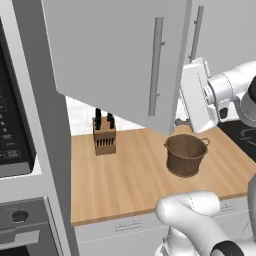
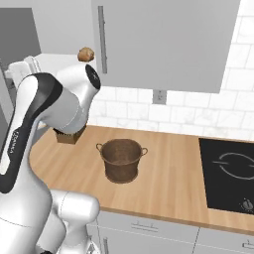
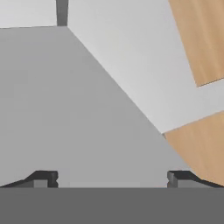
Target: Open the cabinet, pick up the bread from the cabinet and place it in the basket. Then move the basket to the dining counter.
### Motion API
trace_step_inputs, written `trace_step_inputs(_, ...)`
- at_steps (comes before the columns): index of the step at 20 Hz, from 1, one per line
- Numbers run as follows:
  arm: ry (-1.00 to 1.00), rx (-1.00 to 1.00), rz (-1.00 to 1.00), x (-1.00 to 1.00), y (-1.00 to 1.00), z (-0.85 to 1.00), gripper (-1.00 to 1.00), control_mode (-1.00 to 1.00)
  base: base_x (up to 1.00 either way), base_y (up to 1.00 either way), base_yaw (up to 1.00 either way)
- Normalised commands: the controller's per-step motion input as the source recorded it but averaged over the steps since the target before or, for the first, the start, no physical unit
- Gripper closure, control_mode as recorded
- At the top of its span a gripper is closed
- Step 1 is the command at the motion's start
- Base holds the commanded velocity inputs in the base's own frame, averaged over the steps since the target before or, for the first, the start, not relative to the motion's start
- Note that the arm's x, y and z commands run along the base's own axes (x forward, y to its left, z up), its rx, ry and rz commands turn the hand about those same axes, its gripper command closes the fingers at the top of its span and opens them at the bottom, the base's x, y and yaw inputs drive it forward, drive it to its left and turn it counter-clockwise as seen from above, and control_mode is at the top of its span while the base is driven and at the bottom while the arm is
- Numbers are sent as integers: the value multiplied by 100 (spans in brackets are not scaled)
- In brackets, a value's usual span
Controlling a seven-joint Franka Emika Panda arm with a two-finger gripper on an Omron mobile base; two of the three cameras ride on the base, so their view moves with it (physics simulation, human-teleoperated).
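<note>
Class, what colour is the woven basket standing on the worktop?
Dark brown; the basket shows best in the right base view.

The arm rises from the base, bends at a raised elbow, and reaches forward at upper-cabinet height. The gripper (image 3: 112,178) has its jaws spread wide (both dark fingertips (image 3: 43,178) sit far apart at the hand view's bottom), with nothing between them.
</note>
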Motion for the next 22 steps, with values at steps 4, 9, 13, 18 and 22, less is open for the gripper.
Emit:
trace_step_inputs(4, 8, 0, 10, -6, 94, 0, -100, -100, 0, 0, 0)
trace_step_inputs(9, 9, -6, 4, -6, 100, -19, -100, -100, 0, 0, 0)
trace_step_inputs(13, 6, -11, 0, 0, 100, -21, -100, -100, 0, 0, 0)
trace_step_inputs(18, 8, -9, 0, 0, 100, -14, -100, -100, 0, 0, 0)
trace_step_inputs(22, 1, -15, 0, 2, 90, -1, -100, -100, 0, 0, 0)
